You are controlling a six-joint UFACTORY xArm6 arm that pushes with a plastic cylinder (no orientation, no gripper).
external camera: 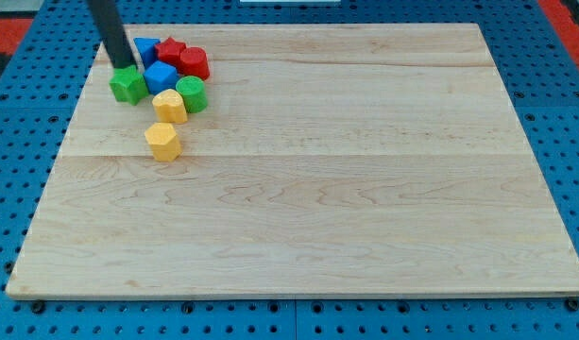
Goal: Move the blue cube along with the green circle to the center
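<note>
Wide pale wooden desk (365,189), filling most of the view, framed on every side by a blue pegboard (15,189) with red showing at the view's two top corners.

Coming down over the desk's top-left corner: the straight dark rod (108,28), leaning slightly. Ends in my tip (125,68). Shows no pincer, so cannot tell whether apart or together.

Eight small blocks, all bunched near that same top-left corner.

Closest to the top edge: a red block (172,49) of star-like outline, a second red block (195,62) just beside it toward the right edge, and a blue block (144,46) toward the left edge, just right of the rod.

Next row down: the blue cube (160,76), wedged in the middle of the bunch, close under the red blocks. Sits just beside the green circle (191,94), which lies on its lower right, apparently touching it. Both far from the desk's centre, hard by the top-left corner.

Nearest the left edge: a green block (128,86) of uneven outline, just left of the blue cube.

Below the cube and pressed to the green circle's left side: a yellow block (170,106). Farther toward the bottom edge, a little apart from the rest: another yellow block (163,141), faceted.

My tip: at the upper edge of the green block, touching it or nearly so, left of the blue cube and apart from the green circle.
</note>
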